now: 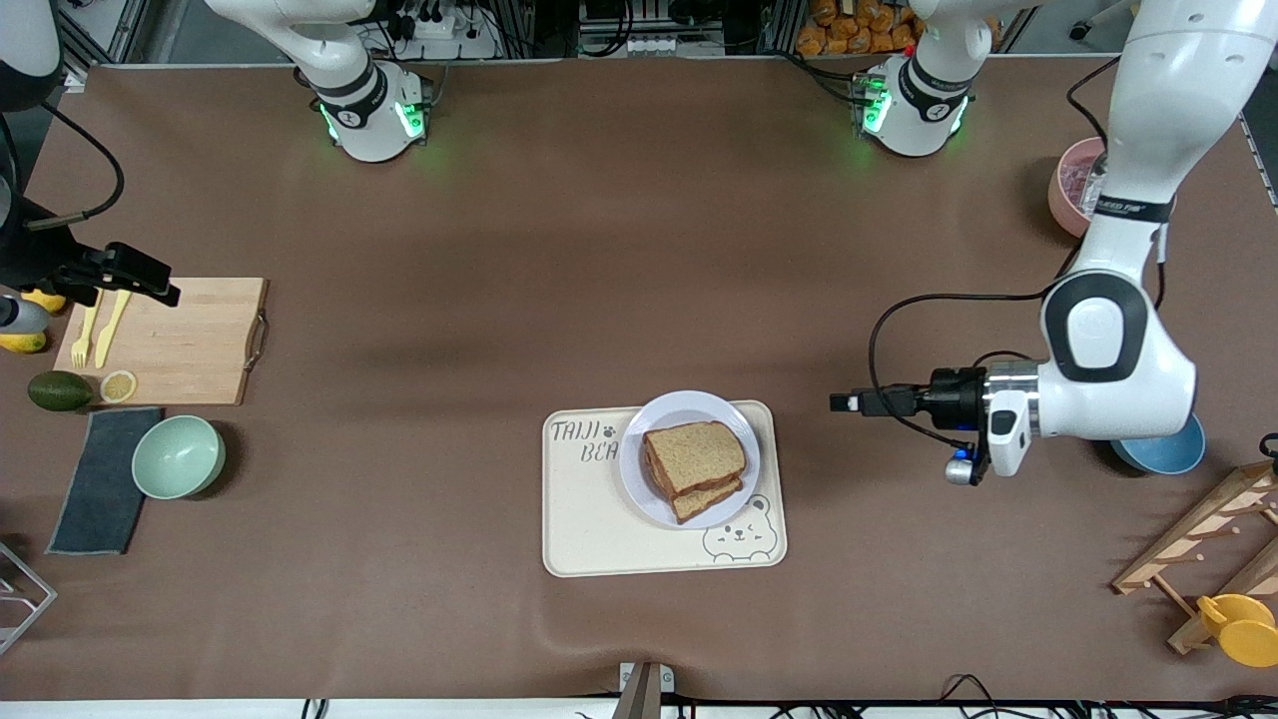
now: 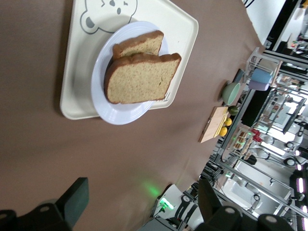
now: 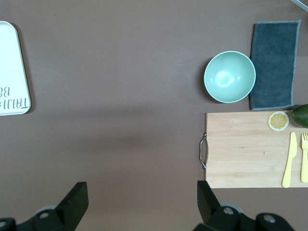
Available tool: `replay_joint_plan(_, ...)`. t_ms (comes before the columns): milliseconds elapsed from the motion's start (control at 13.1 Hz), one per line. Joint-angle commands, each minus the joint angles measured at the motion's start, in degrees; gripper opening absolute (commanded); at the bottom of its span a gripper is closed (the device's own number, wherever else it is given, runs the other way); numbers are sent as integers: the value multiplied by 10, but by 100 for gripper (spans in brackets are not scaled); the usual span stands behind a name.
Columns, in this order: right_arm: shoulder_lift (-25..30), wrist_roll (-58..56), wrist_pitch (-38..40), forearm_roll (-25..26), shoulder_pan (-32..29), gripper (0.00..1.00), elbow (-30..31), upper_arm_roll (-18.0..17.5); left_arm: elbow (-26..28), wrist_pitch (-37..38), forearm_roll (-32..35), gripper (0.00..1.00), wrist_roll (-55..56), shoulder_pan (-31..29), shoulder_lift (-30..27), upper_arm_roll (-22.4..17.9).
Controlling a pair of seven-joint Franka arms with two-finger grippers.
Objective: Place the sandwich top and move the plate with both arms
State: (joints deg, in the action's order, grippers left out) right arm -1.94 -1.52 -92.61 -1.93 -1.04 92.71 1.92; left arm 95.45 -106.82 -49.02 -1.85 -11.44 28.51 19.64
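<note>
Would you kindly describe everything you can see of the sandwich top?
The sandwich top is a roughly square, light-brown wholemeal slice with a darker crust. It lies flat but skewed on a lower slice whose corner sticks out, a brown crust edge showing between. The stack sits on the plate, which rests on the cream tray. No gripper touches it.

- Tray (image 1: 599,529) near the table's middle, toward the front camera.
- Plate (image 1: 639,479) on the tray, at its corner toward the left arm's end.
- Sandwich top (image 1: 696,454) on the plate, lying on a lower slice (image 1: 709,496), slightly offset.
- Board (image 1: 185,340) toward the right arm's end; knife (image 1: 112,328), fork (image 1: 85,330) and lemon slice (image 1: 118,385) on it.
- Bowl (image 1: 178,456) nearer the camera than the board, beside a cloth (image 1: 100,489).
- Avocado (image 1: 58,390) just beside the board.
</note>
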Motion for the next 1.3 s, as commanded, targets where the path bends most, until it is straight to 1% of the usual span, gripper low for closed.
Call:
replay_joint_plan(0, 2, 8, 3, 7, -11, 100, -1, -9, 13, 37, 68, 100, 64, -8, -70, -2)
replay_joint_plan(76, 2, 8, 3, 7, -11, 100, -1, -9, 4, 50, 97, 100, 83, -8, -85, -1)
replay_joint_plan(305, 1, 8, 1, 7, -11, 100, -1, -9, -43, 91, 148, 100, 123, -6, -96, 3)
replay_joint_plan(458, 2, 8, 2, 7, -11, 100, -1, -9, -69, 119, 204, 100, 167, -2, -115, 6)
replay_joint_plan(611, 1, 8, 2, 7, -11, 100, 0, -9, -69, 138, 242, 100, 178, -1, -145, 8)
replay_joint_plan(763, 2, 8, 4, 7, -11, 100, -1, -9, -72, 151, 337, 100, 174, -2, -173, 26)
replay_joint_plan(839, 2, 8, 3, 7, -11, 100, -1, -9, -73, 151, 372, 100, 172, -3, -184, 34)
replay_joint_plan(916, 2, 8, 2, 7, -11, 100, -1, -9, -81, 155, 396, 100, 172, -4, -184, 35)
replay_joint_plan(1068, 2, 8, 2, 7, -11, 100, -2, -9, -114, 180, 467, 100, 168, -4, -183, 35)
replay_joint_plan(1221, 2, 8, 3, 7, -11, 100, -2, -9, -117, 181, 509, 100, 168, -6, -183, 32)
